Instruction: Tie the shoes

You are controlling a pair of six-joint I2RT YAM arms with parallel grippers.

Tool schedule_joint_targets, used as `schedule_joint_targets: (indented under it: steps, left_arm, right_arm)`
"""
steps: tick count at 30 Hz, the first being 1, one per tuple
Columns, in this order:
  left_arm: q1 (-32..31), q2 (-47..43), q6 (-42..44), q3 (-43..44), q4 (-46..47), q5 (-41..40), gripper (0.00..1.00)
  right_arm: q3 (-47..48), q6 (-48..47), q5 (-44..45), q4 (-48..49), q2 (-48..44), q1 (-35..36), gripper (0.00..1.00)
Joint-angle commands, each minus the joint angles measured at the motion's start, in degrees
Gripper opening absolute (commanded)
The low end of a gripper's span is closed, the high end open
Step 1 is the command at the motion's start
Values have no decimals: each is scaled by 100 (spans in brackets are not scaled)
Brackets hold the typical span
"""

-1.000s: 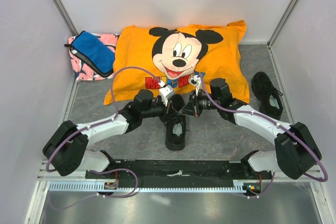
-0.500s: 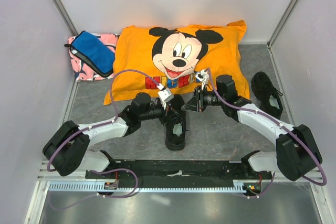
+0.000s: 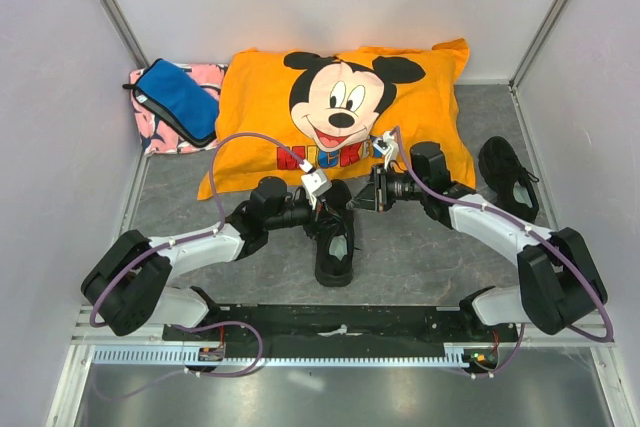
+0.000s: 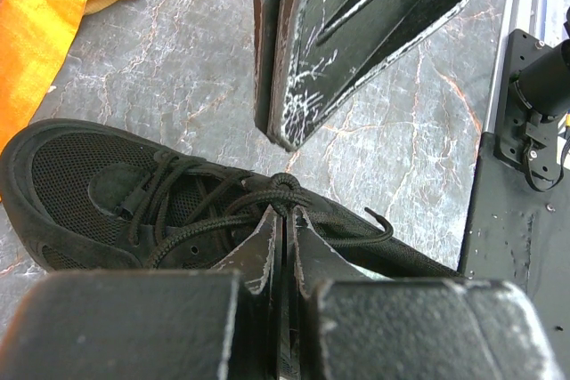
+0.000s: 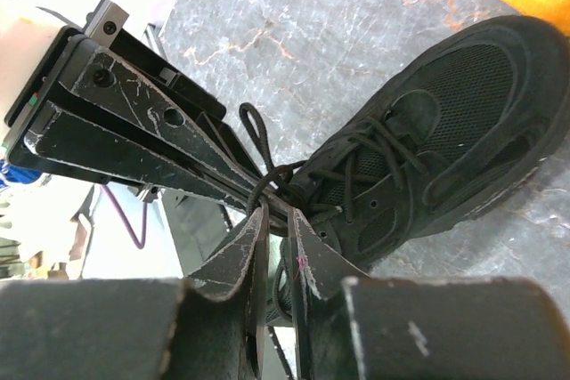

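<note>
One black shoe (image 3: 335, 242) lies in the middle of the table, toe toward the pillow. It also shows in the left wrist view (image 4: 80, 175) and the right wrist view (image 5: 445, 122). My left gripper (image 3: 325, 209) is over its laces, jaws shut on a black lace (image 4: 283, 195) at the knot. My right gripper (image 3: 354, 203) faces it from the right, jaws nearly closed on a lace loop (image 5: 267, 186). The two grippers' tips almost touch. The second shoe (image 3: 508, 179) lies apart at the right.
The orange Mickey pillow (image 3: 340, 107) lies right behind the grippers. A blue pouch (image 3: 178, 99) on a pink cloth (image 3: 160, 137) sits at the back left. A black rail (image 3: 340, 322) runs along the near edge, and white walls close in the sides.
My right gripper has shifted a little back toward the pillow and to the right, drawing its lace. My left gripper has barely moved. The shoe stays in place.
</note>
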Motion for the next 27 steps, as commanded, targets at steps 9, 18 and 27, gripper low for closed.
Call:
schedule_joint_targets:
  steps: [9, 18, 27]
  left_arm:
    - [19, 37, 328, 90, 137, -10, 2]
    - [19, 29, 363, 116, 93, 51, 2]
    - [19, 11, 363, 116, 93, 78, 2]
  right_arm:
    - [164, 461, -326, 464, 187, 118, 21]
    - [199, 382, -230, 464, 302, 232, 19]
    - [208, 399, -203, 455, 337, 250, 19]
